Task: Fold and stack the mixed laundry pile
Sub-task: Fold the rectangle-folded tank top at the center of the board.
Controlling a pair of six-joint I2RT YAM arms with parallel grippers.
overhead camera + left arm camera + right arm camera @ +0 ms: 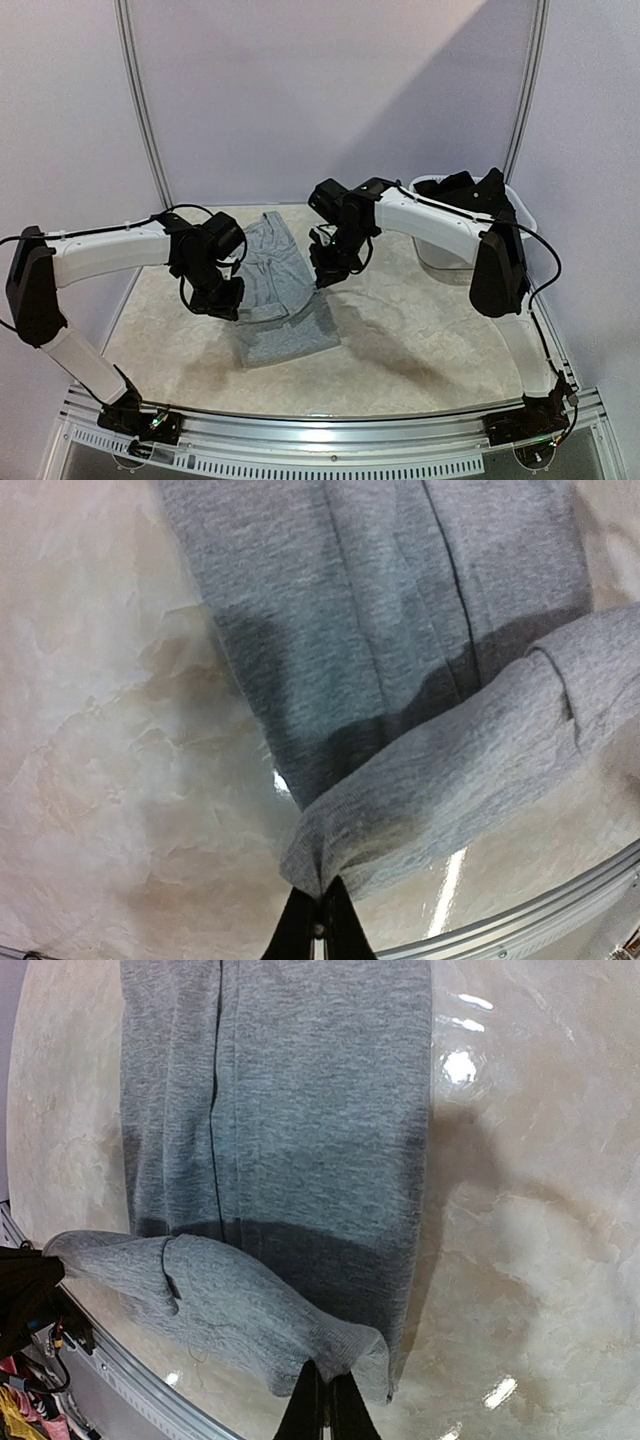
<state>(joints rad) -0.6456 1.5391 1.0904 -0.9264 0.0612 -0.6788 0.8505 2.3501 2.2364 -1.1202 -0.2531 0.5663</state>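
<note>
A light grey garment [272,285] lies lengthwise in the middle of the table. Its near hem is lifted off the table and hangs between my two grippers, above the rest of the cloth. My left gripper [226,298] is shut on the left corner of that hem; the left wrist view shows its fingers [318,898] pinching the ribbed grey edge [420,790]. At the right corner my right gripper [326,268] is also shut on the hem, the black fingers [327,1374] nipping a bunched grey fold [250,1310]. A black garment [468,188] fills the basket.
The white plastic laundry basket [524,214] stands at the back right, behind the right arm's elbow. A metal rail [330,425] runs along the table's near edge. Enclosure walls and posts [140,110] close in the back and sides.
</note>
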